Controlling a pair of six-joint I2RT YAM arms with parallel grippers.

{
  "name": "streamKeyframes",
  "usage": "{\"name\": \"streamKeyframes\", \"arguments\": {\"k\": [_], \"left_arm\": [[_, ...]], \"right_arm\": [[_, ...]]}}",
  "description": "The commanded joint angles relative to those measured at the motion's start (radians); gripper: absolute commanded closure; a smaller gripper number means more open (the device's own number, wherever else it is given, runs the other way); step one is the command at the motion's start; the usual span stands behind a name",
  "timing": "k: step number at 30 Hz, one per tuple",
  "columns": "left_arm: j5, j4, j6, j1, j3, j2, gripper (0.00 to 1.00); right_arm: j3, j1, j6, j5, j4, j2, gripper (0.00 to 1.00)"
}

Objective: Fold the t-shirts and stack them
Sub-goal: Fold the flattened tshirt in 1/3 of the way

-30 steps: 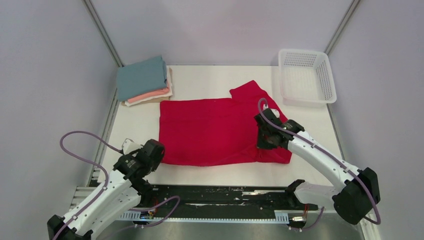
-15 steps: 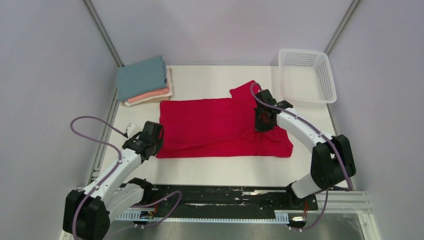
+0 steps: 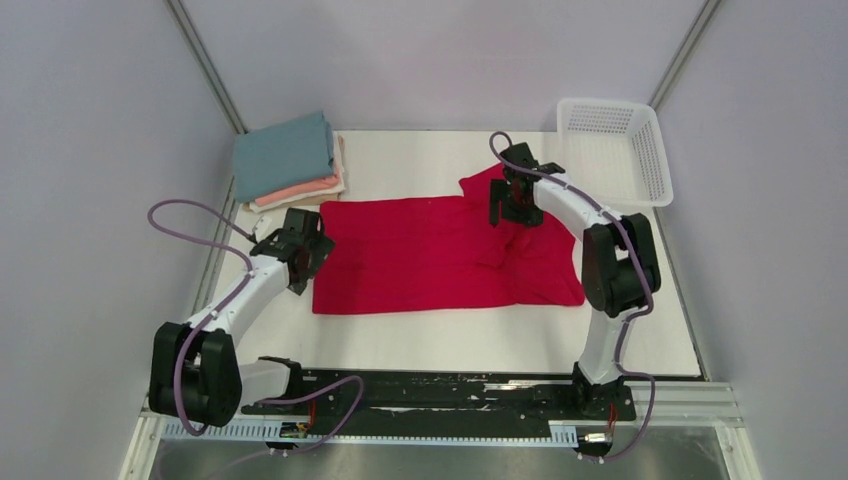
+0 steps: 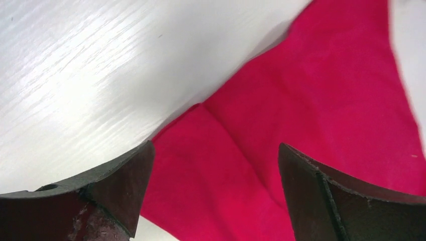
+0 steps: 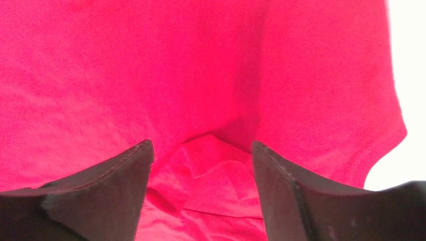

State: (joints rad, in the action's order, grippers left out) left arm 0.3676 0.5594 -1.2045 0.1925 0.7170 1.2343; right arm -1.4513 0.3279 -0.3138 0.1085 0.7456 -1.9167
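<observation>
Since left gripper (image 4: 213, 165) and right gripper (image 5: 201, 155) gape over the red t-shirt (image 3: 420, 260), mid-frame, its half-fold looks laid; I'd regrasp for a cross-fold.

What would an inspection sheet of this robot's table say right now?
Surface: white table, no spills seen.
Job's things: red t-shirt spread mid-table, rumpled on its right; folded stack, teal on top, at the far left corner.
Clutter: white basket, far right, looks empty.
Grippers: left gripper open over the shirt's left edge; right gripper open over bunched cloth.
Cables: purple cables loop off both arms.
Surroundings: plain walls, metal posts; nothing else seen.
</observation>
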Motion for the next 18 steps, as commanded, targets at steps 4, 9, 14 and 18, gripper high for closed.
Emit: {"name": "streamKeyframes", "arguments": {"k": [4, 9, 14, 18], "left_arm": [[-0.017, 0.021, 0.123, -0.008, 0.057, -0.171, 0.00], [-0.406, -0.179, 0.274, -0.004, -0.020, -0.187, 0.00], [-0.500, -0.211, 0.334, 0.033, -0.040, -0.094, 0.00], [-0.527, -0.268, 0.346, 0.038, -0.091, -0.045, 0.00]], "right_arm": [[0.098, 0.002, -0.005, 0.066, -0.063, 0.264, 0.00], [0.441, 0.006, -0.020, -0.298, -0.253, 0.522, 0.00], [0.540, 0.019, -0.047, -0.383, -0.344, 0.500, 0.00], [0.515, 0.022, -0.051, -0.369, -0.409, 0.413, 0.00]]}}
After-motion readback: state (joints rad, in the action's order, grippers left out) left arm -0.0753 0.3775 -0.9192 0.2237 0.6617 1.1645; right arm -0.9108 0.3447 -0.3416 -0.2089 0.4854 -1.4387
